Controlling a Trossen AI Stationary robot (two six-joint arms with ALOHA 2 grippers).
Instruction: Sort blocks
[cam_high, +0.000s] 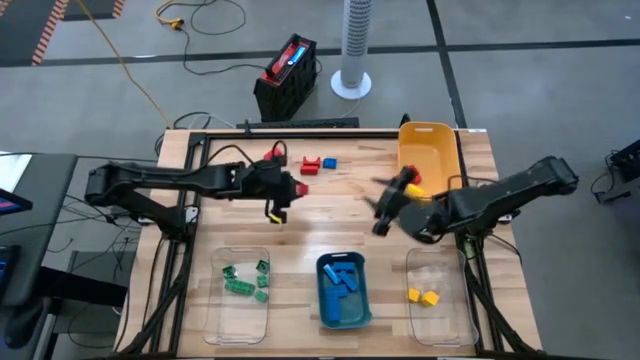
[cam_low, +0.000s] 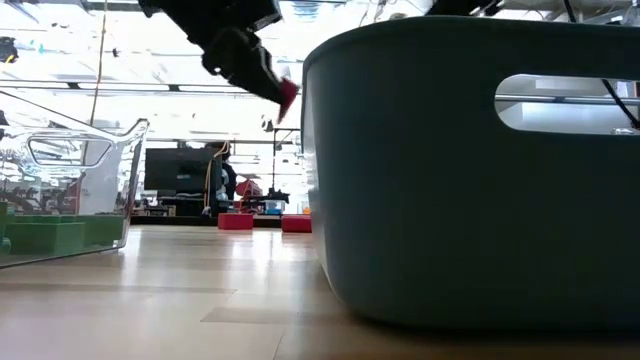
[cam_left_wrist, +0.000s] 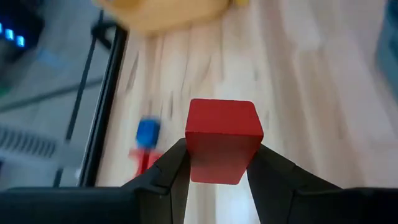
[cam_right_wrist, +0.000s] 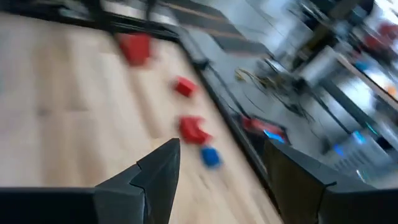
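Left wrist view showed your left pincer (cam_left_wrist: 219, 163) clenched on a red block (cam_left_wrist: 222, 140), held above the bench (cam_high: 330, 225) near its middle. From above, your right pincer (cam_high: 393, 203) hung released and empty just beside the yellow bin (cam_high: 428, 150). Loose red and blue blocks (cam_high: 318, 164) lay at the far edge. Green blocks (cam_high: 246, 280) sat in the near-left clear bin, blue ones (cam_high: 342, 282) in the teal bin, yellow ones (cam_high: 424, 296) in the near-right clear bin.

left tool (cam_left_wrist: 217, 163): raised mid-table, clamped on red block (cam_left_wrist: 222, 140) | right tool (cam_right_wrist: 217, 168): raised, fingers spread, nothing between
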